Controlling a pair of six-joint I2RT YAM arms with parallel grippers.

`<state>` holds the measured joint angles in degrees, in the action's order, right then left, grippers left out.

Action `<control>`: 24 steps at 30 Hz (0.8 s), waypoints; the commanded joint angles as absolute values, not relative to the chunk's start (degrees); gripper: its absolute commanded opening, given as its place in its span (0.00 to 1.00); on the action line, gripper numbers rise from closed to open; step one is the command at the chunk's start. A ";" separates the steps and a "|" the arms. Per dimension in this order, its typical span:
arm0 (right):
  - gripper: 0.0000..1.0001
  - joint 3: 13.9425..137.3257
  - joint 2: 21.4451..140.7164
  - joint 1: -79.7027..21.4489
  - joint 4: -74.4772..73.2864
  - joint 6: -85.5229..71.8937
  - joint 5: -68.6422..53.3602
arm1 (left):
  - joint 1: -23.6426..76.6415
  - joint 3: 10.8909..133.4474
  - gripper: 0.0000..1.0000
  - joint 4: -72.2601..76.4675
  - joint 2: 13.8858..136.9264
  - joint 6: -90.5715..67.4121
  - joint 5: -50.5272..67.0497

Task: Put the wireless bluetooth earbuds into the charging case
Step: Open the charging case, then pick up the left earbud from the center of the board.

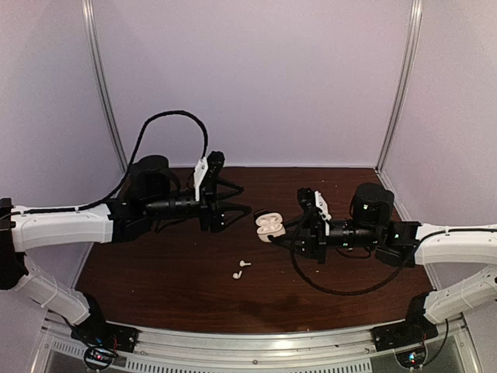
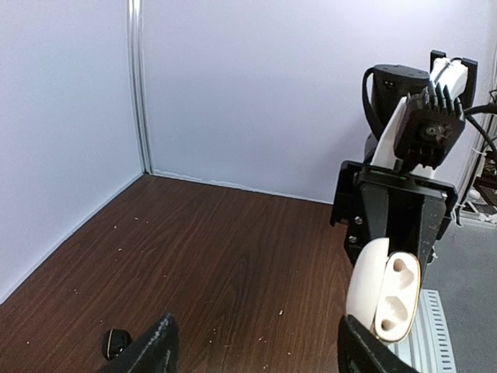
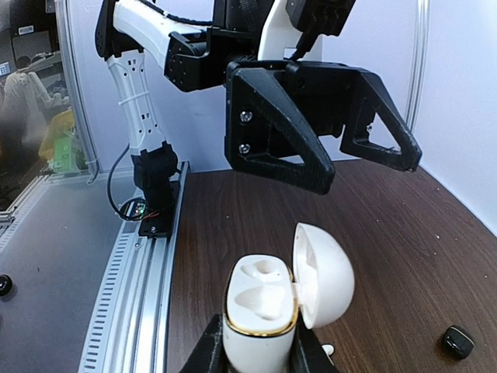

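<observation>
Where the charging case [image 1: 270, 227] sits: we find it lifted off the table [image 1: 155, 287] near the middle of the top view, clamped at its base by the right gripper [image 3: 258, 353].
Right gripper state: closed narrow on the case, with one finger pressed to each side of the body.
Case attitude: the lid [image 3: 322, 272] is swung open to one side. We see two moulded sockets [image 3: 260, 289] turned toward the left arm.
Left gripper [image 1: 242, 200]: its fingers are spread wide and grip nothing. It hangs above the table at 10 o'clock from the case, near it and not touching.
White earbuds [image 1: 236, 274]: two pieces lie close together on the table at 7 o'clock from the case in the top view, apart from both grippers.
Small black case: it lies closed on the table at 4 o'clock from the white case in the right wrist view. We also find it low in the left wrist view, at 8 o'clock from frame centre, just beside one finger of the left gripper.
</observation>
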<state>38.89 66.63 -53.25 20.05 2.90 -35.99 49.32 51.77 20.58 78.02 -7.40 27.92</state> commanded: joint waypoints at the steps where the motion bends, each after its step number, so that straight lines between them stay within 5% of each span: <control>1: 0.00 35.87 64.93 -51.33 27.29 -2.74 -35.88 | 46.13 47.67 0.73 24.63 74.09 -12.01 22.81; 8: 0.00 32.77 63.85 -47.44 31.68 -7.01 -36.83 | 44.74 40.91 0.70 21.09 75.30 -15.00 14.46; 17: 0.00 30.52 61.94 -45.33 31.71 -8.08 -36.93 | 49.01 22.69 0.58 41.40 78.11 -10.36 13.30; 24: 0.00 29.88 61.11 -44.71 31.36 -8.10 -36.92 | 53.35 25.18 0.57 43.05 90.46 -6.21 10.94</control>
<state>30.37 62.46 -45.28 29.80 -7.55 -36.23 52.18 22.96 36.21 85.80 -9.32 13.13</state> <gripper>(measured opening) 0.226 0.571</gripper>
